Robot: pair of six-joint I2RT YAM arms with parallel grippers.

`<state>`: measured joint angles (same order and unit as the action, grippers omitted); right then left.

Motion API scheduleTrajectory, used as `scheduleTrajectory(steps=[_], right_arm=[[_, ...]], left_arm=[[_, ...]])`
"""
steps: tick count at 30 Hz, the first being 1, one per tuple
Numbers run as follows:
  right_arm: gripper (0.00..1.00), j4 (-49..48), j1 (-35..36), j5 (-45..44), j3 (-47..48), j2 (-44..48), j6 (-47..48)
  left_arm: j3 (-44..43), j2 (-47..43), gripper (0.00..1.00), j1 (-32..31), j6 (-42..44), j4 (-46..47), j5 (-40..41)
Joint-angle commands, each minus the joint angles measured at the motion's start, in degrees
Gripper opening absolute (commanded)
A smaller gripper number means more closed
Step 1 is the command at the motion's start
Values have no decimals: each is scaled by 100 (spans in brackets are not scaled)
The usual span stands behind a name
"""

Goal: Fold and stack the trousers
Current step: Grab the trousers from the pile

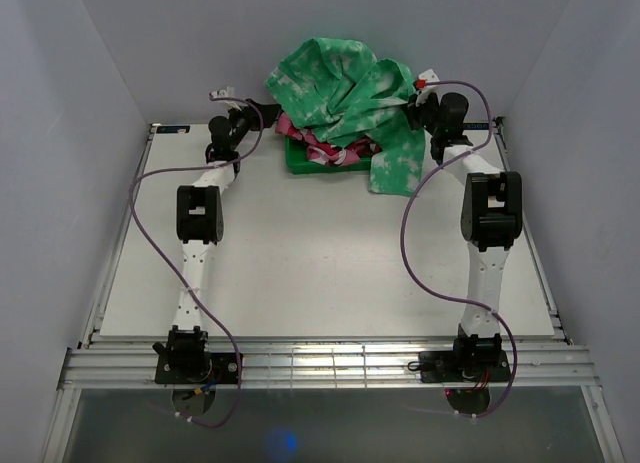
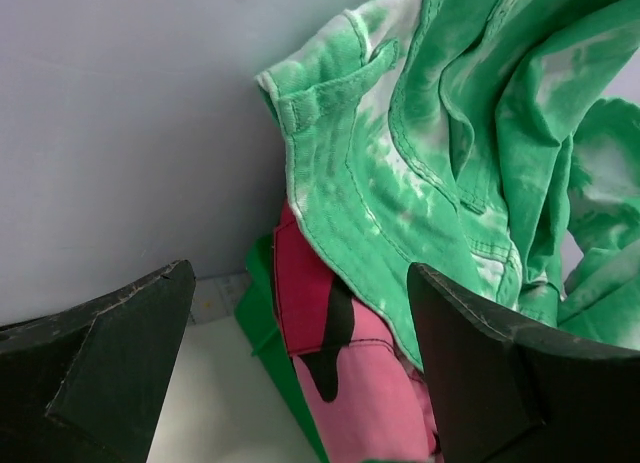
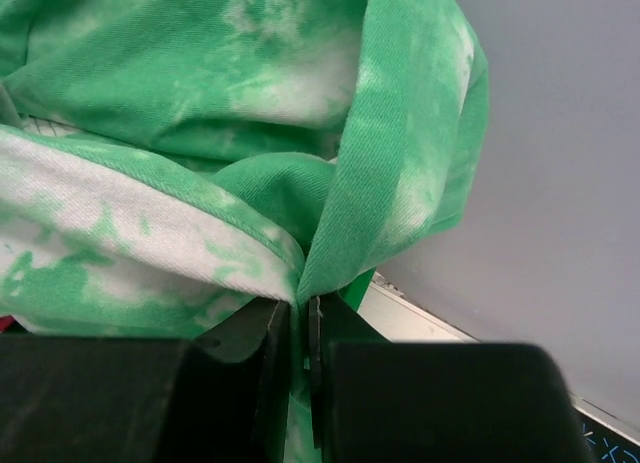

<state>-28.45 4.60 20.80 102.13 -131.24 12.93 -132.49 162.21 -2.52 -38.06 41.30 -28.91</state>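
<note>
Right pincer (image 3: 298, 328) is pressed together on a fold of the trousers (image 1: 345, 88). They lie bunched at the far edge of the counter (image 1: 300, 253), over a green tray (image 1: 296, 161) with pink cloth (image 1: 325, 148). One leg, it seems, points toward the near right and reaches the counter; otherwise the heap shows no clear long axis. Left pincer (image 2: 298, 313) is spread wide beside the heap.

Even diffuse white light, faint soft shadows, glare on the near rail (image 1: 330, 358), wrist views slightly soft
</note>
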Motion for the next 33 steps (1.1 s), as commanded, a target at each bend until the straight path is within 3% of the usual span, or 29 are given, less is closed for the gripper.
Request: scheduleTrajectory(steps=[1,10,15,19,21,22,23,29,33], right_arm=[[8,-258,32,197,-105,485,157],[8,321,137,671,-272,898,491],[8,489,164,855,-553,1241,658],[8,884,173,1145,-624,1469,658],[8,1095,173,1286,-641,1636,658],[8,1139,173,1321,-641,1698,624],[8,1174,173,1374,-607,1811,606],[8,1456,164,1331,-317,2155,579],[8,1465,164,1225,-290,2533,588]], left_arm=[[-637,214,98,-99,-351,870,412],[-1402,847,92,-442,-623,1222,1378],[-1245,742,83,-635,-834,1556,1125],[-1167,663,69,-749,-825,1644,940],[-868,426,29,-793,-843,1872,676],[-658,321,20,-811,-834,1960,606],[-377,155,3,-828,-834,2048,536],[161,-417,0,-776,-781,2136,123],[1038,-1164,0,-706,-773,2312,-124]])
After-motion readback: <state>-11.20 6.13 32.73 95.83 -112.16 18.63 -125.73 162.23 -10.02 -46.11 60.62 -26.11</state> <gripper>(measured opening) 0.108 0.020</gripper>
